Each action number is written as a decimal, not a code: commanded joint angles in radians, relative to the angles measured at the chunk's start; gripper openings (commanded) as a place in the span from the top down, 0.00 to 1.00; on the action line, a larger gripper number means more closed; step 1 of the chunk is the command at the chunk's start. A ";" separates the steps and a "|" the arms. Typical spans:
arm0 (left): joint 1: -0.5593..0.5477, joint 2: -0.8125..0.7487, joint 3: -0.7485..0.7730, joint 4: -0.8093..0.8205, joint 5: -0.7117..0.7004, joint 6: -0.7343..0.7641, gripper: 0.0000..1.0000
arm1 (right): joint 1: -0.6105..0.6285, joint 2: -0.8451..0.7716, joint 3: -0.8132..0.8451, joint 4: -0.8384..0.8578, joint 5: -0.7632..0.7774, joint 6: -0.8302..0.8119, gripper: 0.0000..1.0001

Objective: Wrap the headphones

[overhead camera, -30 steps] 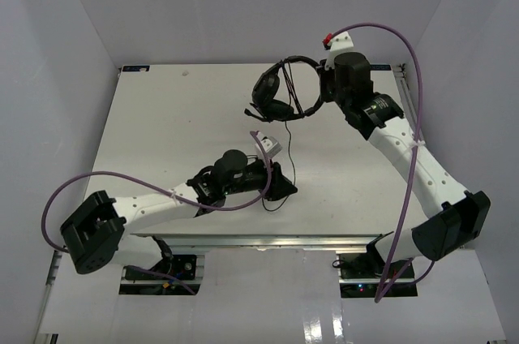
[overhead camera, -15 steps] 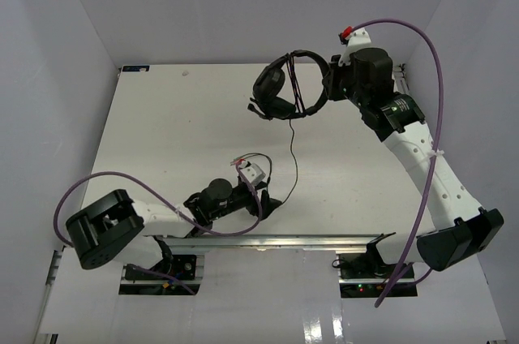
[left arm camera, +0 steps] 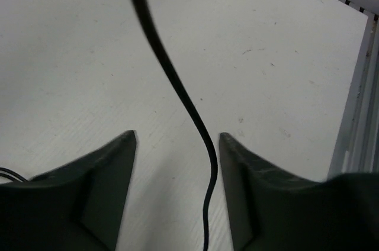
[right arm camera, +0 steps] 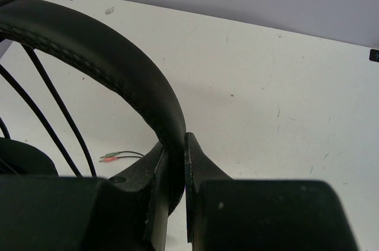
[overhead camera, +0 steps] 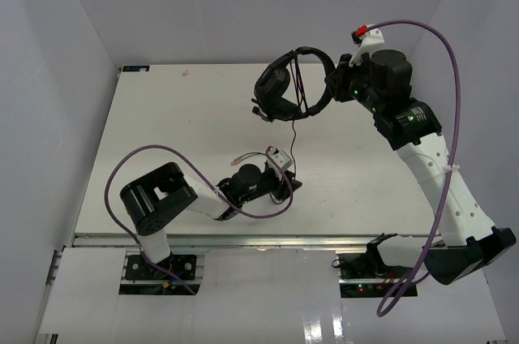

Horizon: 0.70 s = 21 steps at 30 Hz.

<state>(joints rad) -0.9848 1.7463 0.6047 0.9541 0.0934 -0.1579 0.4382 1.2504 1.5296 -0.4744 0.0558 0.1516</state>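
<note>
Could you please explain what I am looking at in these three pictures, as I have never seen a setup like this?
This is a robot: a left arm and a right arm bolted at the near edge of a white table. One picture looks down from above; the other two come from a camera on each wrist. The right gripper is shut on the headband of black headphones, apparently holding them up. Their thin cable hangs down and passes between the open fingers of the left gripper. Its plugs lie on the table.
</note>
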 commanded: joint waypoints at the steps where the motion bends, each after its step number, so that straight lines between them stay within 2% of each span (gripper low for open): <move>1: 0.000 0.028 0.030 -0.003 0.041 -0.017 0.65 | -0.010 -0.043 0.019 0.050 -0.033 0.041 0.92; 2: 0.000 0.032 0.025 -0.009 0.036 -0.019 0.75 | -0.011 -0.045 0.020 0.049 -0.037 0.040 0.92; 6: 0.006 0.020 -0.026 0.010 0.034 -0.022 0.98 | -0.021 -0.058 0.030 0.042 -0.082 0.033 0.92; 13: 0.046 -0.005 -0.062 0.020 0.127 -0.025 1.00 | -0.053 -0.106 -0.014 0.046 -0.294 0.044 0.92; 21: 0.036 0.108 0.097 -0.122 0.304 -0.026 1.00 | -0.093 -0.090 -0.035 0.069 -0.423 0.126 0.92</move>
<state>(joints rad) -0.9409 1.8043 0.6077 0.9233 0.2745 -0.1837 0.3690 1.1671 1.4908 -0.4923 -0.2482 0.1869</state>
